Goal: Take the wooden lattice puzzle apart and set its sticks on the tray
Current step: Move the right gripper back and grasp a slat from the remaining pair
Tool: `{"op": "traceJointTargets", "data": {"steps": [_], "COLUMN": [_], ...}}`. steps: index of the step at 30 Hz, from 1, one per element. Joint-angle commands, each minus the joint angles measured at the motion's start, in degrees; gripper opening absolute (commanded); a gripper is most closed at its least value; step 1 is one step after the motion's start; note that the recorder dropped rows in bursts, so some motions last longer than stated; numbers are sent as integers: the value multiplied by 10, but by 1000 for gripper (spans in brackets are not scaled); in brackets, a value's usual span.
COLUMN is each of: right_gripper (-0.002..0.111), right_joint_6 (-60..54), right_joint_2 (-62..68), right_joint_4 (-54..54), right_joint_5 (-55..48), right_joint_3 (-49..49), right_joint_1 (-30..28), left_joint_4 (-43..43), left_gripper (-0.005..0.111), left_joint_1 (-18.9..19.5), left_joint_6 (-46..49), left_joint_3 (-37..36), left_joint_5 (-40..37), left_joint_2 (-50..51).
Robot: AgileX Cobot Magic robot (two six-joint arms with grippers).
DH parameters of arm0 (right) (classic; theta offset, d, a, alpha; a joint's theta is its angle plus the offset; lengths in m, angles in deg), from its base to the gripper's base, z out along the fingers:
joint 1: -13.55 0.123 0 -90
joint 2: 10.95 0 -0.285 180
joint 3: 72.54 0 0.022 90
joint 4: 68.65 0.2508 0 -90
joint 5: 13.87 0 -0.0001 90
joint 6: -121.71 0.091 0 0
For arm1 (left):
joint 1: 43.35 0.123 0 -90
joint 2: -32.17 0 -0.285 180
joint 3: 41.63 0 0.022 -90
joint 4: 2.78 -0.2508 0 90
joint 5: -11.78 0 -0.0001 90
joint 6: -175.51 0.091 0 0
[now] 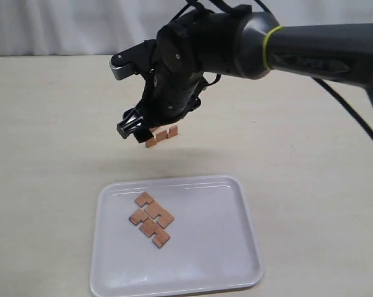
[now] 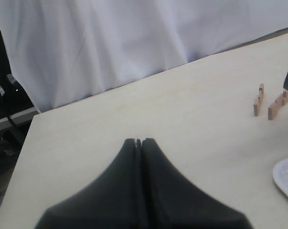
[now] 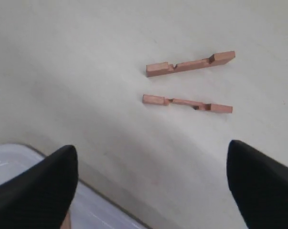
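Observation:
No assembled lattice puzzle shows; its sticks lie apart. Two reddish-brown notched sticks (image 1: 162, 135) stand on edge side by side on the table, just beyond the tray's far rim. They show as one stick (image 3: 190, 63) and another stick (image 3: 187, 103) in the right wrist view, and as a small pair of sticks (image 2: 270, 101) in the left wrist view. Two more sticks (image 1: 151, 218) lie flat on the white tray (image 1: 223, 247). My right gripper (image 1: 135, 131) hovers open over the table pair, with nothing between its fingers (image 3: 152, 150). My left gripper (image 2: 139, 141) is shut and empty, far from the sticks.
The right arm (image 1: 266, 43) reaches in from the right across the table's middle. A white curtain (image 2: 134, 38) hangs behind the table's far edge. A corner of the tray (image 2: 287, 176) shows in the left wrist view, and the tray's rim (image 3: 19, 152) in the right.

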State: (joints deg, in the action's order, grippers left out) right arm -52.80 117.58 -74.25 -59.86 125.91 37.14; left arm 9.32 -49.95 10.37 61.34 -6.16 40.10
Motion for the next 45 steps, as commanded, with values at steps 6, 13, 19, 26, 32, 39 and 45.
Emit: {"op": "traceJointTargets", "data": {"steps": [6, 13, 19, 26, 32, 39, 45], "right_gripper": [109, 109, 109, 109, 109, 109, 109], "right_joint_6": [27, 46, 41, -46, -60, -55, -27], "right_joint_2": [51, 64, 75, 92, 108, 118, 118], "right_joint_4": [-15, -4, 16, 79, 73, 75, 77], "right_joint_5": [73, 85, 99, 116, 115, 148, 161], "right_joint_3": [13, 16, 16, 16, 16, 16, 16], "right_joint_1": [-4, -36, -64, -66, -66, -66, -66], "left_joint_4": [1, 1, 1, 1, 1, 1, 1], "left_gripper": [0, 0, 0, 0, 0, 0, 0], "left_joint_1": [6, 6, 6, 6, 6, 6, 6], "left_joint_6": [3, 3, 3, 3, 3, 3, 3], "left_joint_3": [-2, -2, -2, -2, -2, -2, -2], "left_joint_5": [5, 5, 5, 5, 5, 5, 5], "left_joint_2": [-1, -1, -1, -1, -1, -1, -1]}}
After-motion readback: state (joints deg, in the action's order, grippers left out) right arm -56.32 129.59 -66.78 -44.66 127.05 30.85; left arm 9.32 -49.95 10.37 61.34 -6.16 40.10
